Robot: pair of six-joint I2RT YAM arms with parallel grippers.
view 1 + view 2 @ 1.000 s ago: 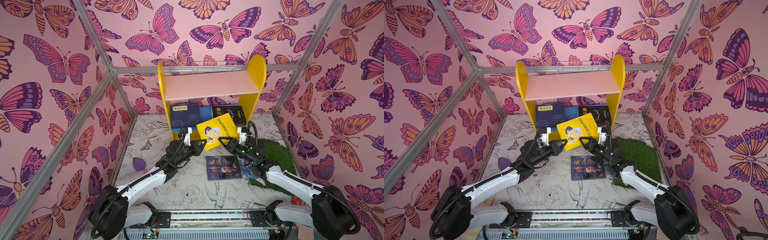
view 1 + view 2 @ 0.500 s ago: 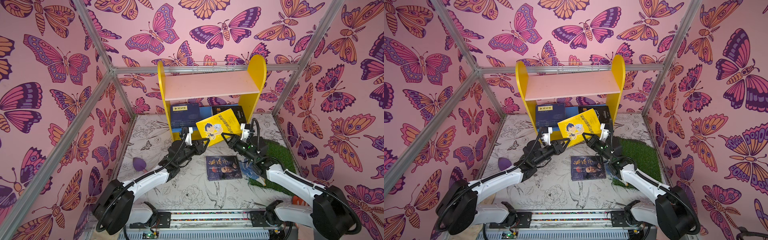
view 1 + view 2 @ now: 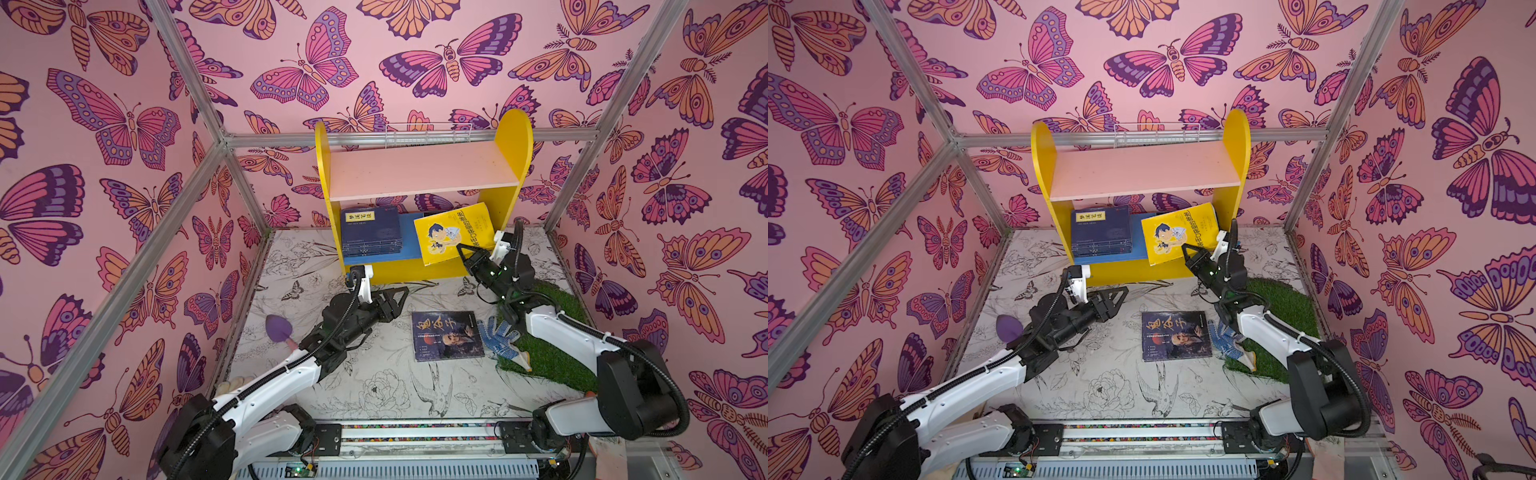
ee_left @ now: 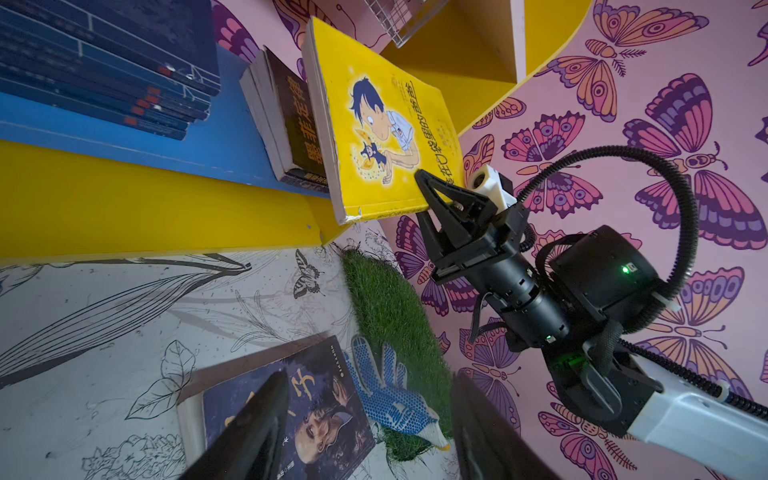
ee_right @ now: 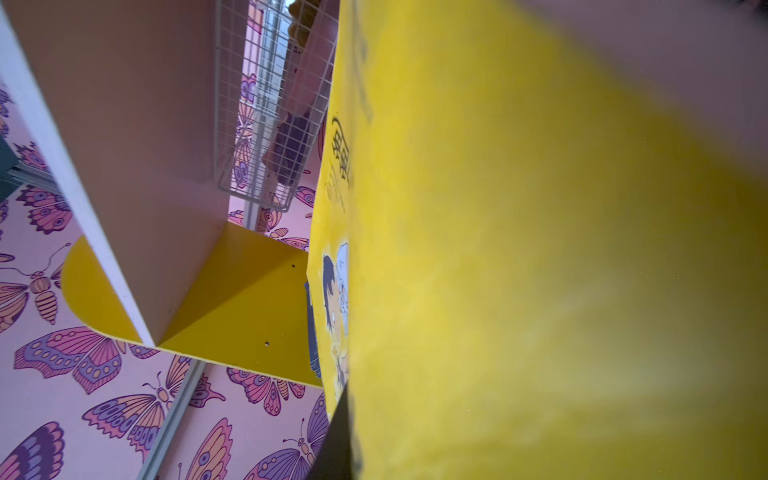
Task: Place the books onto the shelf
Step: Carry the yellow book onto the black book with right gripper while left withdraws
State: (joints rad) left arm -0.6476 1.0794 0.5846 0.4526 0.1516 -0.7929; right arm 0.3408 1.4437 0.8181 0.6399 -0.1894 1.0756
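The left gripper hangs with its jaws apart and empty, before the shelf. A navy book stack lies on its blue lower board. A portrait book lies on the floor. The right gripper pinches the tilted yellow book over that board.
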